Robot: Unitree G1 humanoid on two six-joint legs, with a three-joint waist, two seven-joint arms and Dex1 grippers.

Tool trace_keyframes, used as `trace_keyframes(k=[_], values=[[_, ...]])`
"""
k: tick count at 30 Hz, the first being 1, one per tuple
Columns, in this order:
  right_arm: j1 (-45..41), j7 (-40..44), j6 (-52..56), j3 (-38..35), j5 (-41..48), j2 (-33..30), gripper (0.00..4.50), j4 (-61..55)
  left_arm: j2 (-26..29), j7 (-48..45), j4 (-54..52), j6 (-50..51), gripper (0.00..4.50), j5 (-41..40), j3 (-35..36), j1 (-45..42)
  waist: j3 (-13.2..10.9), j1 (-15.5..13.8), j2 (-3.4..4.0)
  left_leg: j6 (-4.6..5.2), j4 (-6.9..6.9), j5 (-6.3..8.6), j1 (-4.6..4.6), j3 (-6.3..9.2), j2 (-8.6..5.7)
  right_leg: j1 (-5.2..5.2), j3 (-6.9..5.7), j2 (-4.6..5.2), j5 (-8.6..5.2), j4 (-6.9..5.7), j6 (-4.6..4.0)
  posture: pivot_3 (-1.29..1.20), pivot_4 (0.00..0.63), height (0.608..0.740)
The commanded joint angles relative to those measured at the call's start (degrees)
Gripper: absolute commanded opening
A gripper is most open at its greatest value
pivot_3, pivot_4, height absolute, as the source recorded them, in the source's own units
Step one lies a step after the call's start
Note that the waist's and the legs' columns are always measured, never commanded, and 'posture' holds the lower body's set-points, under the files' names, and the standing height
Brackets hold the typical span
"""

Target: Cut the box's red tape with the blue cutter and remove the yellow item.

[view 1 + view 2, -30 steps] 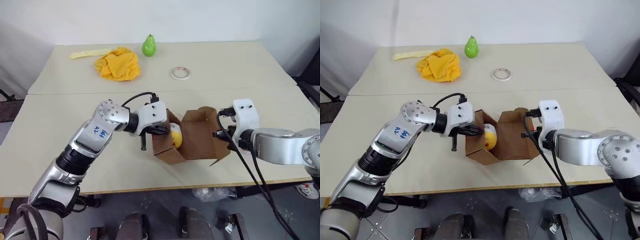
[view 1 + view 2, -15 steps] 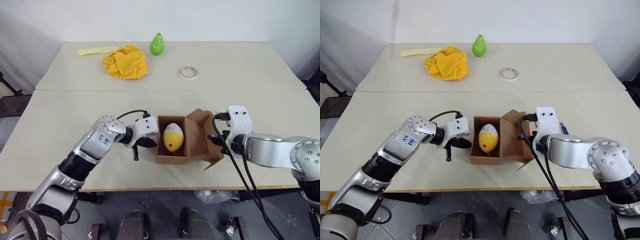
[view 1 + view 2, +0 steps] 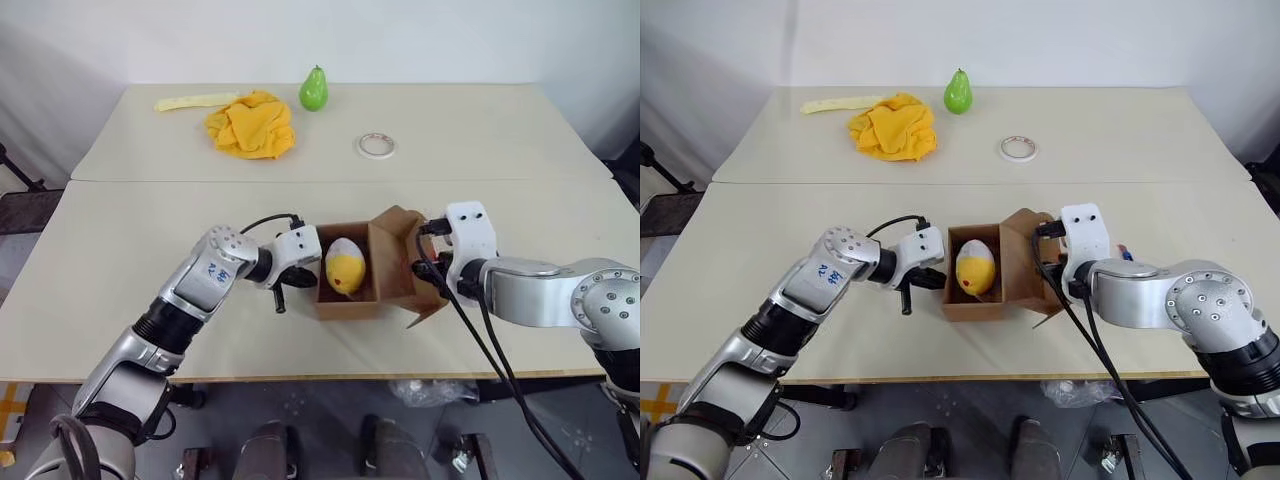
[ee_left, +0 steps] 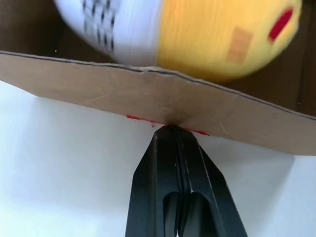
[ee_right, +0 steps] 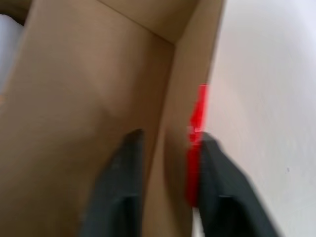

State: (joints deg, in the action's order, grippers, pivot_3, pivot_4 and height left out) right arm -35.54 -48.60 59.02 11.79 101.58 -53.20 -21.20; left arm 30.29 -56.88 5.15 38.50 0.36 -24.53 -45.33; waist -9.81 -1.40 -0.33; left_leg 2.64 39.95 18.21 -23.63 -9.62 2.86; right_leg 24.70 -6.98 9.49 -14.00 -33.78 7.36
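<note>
- Left gripper (image 3: 303, 278): fingers pressed together, tips against the outside of the box (image 3: 350, 308) at its left wall. A slim dark stick, part of the gripper itself, hangs down from the grip just beside that wall.
- Right gripper (image 5: 165, 143): fingers parted and standing astride a cardboard wall on the box's right side, one inside and one outside. A gap shows beside the inner finger, so I judge it is not clamped.
- Tape (image 5: 196, 128): a red strip runs along the outer face of that wall, against the outer finger. A thin red trace also shows at the left wall's lower edge.
- Box: top open, flaps up, standing on the near table (image 3: 120, 250) between the two grippers.
- Yellow item (image 3: 345, 270): lies loose inside the box, fully exposed from above, nearer the left wall.
- Judgement: the cutting appears done and the step in hand is the removal.
- The left gripper is empty but braced on the box, so the right should make the pick. Lift it clear of the wall, come down from above and close across the item's narrower width.
- The item looks rounded and soft. Grip at mid-body, firmly enough that it does not squirt out.
- Keep the left tips braced on the wall so the light box does not slide or tip.
- Risk: the raised right flap may snag the wrist on entry.
- Farther back, well apart: a tape roll (image 3: 376, 145), an orange cloth (image 3: 250, 125), a green pear (image 3: 314, 90) and a pale strip (image 3: 185, 101).
</note>
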Motion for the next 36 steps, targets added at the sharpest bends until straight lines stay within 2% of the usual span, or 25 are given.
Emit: trace_keyframes(k=[1, 6, 12, 15, 17, 21, 24, 27, 32, 33, 36], values=[[-0.86, 5.91, 0.67, -3.87, -3.66, -1.35, 2.72, -2.69, -0.29, 0.66, 1.39, -0.37, 0.0, 0.69, 0.73, -1.15, 0.0, 0.03, 0.0, 0.0, 0.0, 0.0, -0.02, 0.0, 0.0, 0.01, 0.0, 0.0, 0.0, -0.01, 0.0, 0.0, 0.15, 0.74], [0.85, 15.92, 2.15, -9.14, -12.78, -6.42, 4.45, -2.15, 0.68, 0.45, 4.26, -0.85, 0.0, 0.61, 2.1, -2.35, 0.0, 0.16, 0.0, 0.01, 0.01, 0.0, -0.16, -0.02, 0.0, 0.19, -0.01, 0.0, 0.02, -0.01, 0.04, 0.0, 0.15, 0.74], [3.3, 24.97, 2.64, -15.8, -21.14, -10.16, 4.48, -3.18, 2.27, 0.37, 8.83, -2.39, 0.0, 0.84, 4.29, -4.49, -0.01, 0.2, -0.01, -0.05, 0.05, -0.04, -0.55, -0.18, -0.15, 0.66, -0.02, -0.08, 0.07, -0.1, 0.12, 0.0, 0.15, 0.74], [5.87, 31.88, -0.47, -21.96, -25.63, -11.44, 4.48, -6.62, 2.57, 1.79, 12.24, -4.87, 0.0, 1.14, 6.05, -7.53, -0.03, 0.29, -0.02, -0.07, 0.04, -0.05, -0.57, -0.25, -0.14, 0.73, 0.0, -0.1, 0.07, -0.09, 0.12, 0.0, 0.15, 0.74], [7.83, 36.88, -0.99, -25.96, -25.61, -11.75, 4.48, -8.57, 2.0, 2.54, 14.59, -6.9, 0.0, 0.44, 7.7, -9.86, -0.04, 0.18, -0.04, -0.07, 0.04, -0.05, -0.59, -0.25, -0.14, 0.75, 0.0, -0.11, 0.07, -0.07, 0.13, 0.0, 0.15, 0.74], [14.83, 50.11, -1.24, -32.13, -26.46, -13.81, 4.5, -15.57, -0.63, 0.52, 16.99, -9.7, 0.84, -2.58, 10.25, -14.9, -0.11, -0.43, -0.17, -0.05, 0.04, -0.03, -0.66, -0.23, -0.17, 0.74, -0.06, -0.12, 0.09, -0.01, 0.16, 0.0, 0.15, 0.74], [19.99, 56.29, -1.88, -35.74, -28.71, -14.21, 4.5, -18.98, -2.2, -3.39, 16.76, -9.87, 1.75, -4.59, 10.61, -17.76, -0.12, -0.36, -0.2, 0.03, 0.08, 0.05, -0.71, -0.27, -0.21, 0.73, -0.14, -0.1, 0.11, 0.06, 0.21, 0.0, 0.15, 0.74], [23.77, 60.29, -2.55, -38.92, -29.66, -13.55, 4.5, -21.4, -3.73, -8.06, 16.8, -12.48, 2.71, -5.4, 9.35, -20.24, -0.18, -0.2, -0.29, 0.07, 0.13, 0.09, -0.7, -0.37, -0.24, 0.73, -0.15, -0.09, 0.16, 0.1, 0.29, 0.0, 0.15, 0.74], [27.57, 62.07, -3.33, -40.98, -32.78, -12.39, 4.5, -22.73, -7.49, -13.54, 21.43, -19.17, 4.26, -3.0, 5.11, -24.47, -0.19, -0.17, -0.32, 0.04, 0.15, 0.06, -0.66, -0.37, -0.22, 0.73, -0.16, -0.1, 0.16, 0.03, 0.29, 0.0, 0.15, 0.74], [28.16, 61.92, -3.47, -41.38, -33.25, -11.95, 4.5, -23.13, -8.21, -14.37, 22.54, -20.99, 4.49, -2.08, 3.82, -25.01, -0.2, -0.14, -0.32, 0.04, 0.17, 0.06, -0.65, -0.36, -0.22, 0.71, -0.15, -0.1, 0.16, 0.03, 0.29, 0.0, 0.15, 0.74], [29.6, 61.2, -3.6, -42.59, -33.93, -10.62, 4.5, -24.42, -9.95, -15.87, 24.98, -23.76, 4.49, 0.04, 1.27, -26.29, -0.2, -0.08, -0.32, 0.04, 0.17, 0.07, -0.64, -0.36, -0.22, 0.72, -0.12, -0.1, 0.17, 0.01, 0.29, 0.0, 0.15, 0.74]])
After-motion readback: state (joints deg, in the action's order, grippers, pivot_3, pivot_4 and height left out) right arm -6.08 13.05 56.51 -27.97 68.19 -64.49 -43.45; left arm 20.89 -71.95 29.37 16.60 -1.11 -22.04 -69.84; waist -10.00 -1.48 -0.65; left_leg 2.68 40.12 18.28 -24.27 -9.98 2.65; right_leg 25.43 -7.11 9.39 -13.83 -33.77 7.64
